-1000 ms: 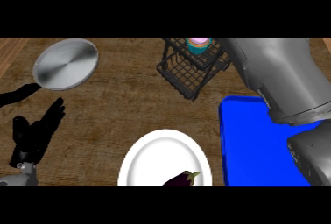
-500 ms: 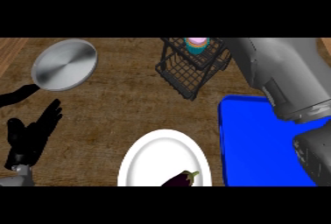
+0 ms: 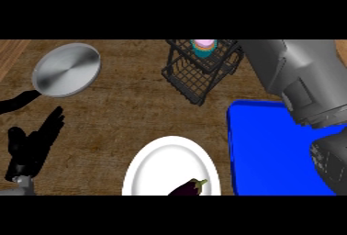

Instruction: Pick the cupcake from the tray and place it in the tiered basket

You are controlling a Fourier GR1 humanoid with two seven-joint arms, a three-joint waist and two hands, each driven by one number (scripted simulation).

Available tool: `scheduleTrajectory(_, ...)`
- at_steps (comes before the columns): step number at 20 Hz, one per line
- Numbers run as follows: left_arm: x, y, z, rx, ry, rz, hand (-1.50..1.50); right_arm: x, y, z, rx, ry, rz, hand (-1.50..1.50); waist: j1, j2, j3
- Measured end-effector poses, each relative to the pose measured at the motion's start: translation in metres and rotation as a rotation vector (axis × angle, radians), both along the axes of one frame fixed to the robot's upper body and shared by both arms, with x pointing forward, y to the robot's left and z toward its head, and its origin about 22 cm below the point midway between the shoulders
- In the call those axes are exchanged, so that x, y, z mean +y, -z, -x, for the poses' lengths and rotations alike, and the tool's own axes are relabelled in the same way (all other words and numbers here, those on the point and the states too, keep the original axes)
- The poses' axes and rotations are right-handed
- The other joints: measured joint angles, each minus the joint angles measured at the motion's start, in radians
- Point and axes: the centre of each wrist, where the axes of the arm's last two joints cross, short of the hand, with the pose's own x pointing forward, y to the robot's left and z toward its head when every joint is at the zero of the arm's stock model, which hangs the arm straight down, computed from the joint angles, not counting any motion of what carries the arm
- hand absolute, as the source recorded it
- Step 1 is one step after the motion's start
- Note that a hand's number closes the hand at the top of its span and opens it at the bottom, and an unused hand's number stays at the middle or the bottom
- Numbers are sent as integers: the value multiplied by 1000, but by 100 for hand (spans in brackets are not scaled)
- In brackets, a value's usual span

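The cupcake (image 3: 203, 47), pink on top with a teal wrapper, sits inside the upper part of the black wire tiered basket (image 3: 196, 78) at the top centre. The blue tray (image 3: 271, 151) at the right shows nothing on its visible surface. My right forearm (image 3: 298, 78) rises over the tray to the top edge just right of the basket; its hand is out of sight. My left hand (image 3: 32, 147) rests open at the lower left, fingers straight, far from basket and tray.
A silver pan (image 3: 66, 69) with a black handle (image 3: 17, 103) lies at the upper left. A white plate (image 3: 166, 160) at the bottom centre carries a dark eggplant (image 3: 188, 188). Brown wooden counter lies between the pan, the plate and the basket.
My left hand has sunk slightly toward the lower left. The right forearm has shifted a little; the cupcake and basket have stayed put.
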Motion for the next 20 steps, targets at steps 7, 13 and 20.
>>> scheduleTrajectory(7, 5, 0, 2, 4, -12, 0, 0, 6, -15, 4, -175, -10, 18, -150, -11, 2, 4)
scheduleTrajectory(13, 5, 2, 6, 14, -26, 4, 0, 4, -59, 14, -390, 37, -29, -150, -28, -6, 4)
scheduleTrajectory(20, 14, 9, 19, 34, -73, -1, 0, 1, -97, 31, -614, 53, -219, -150, -71, -30, 7)
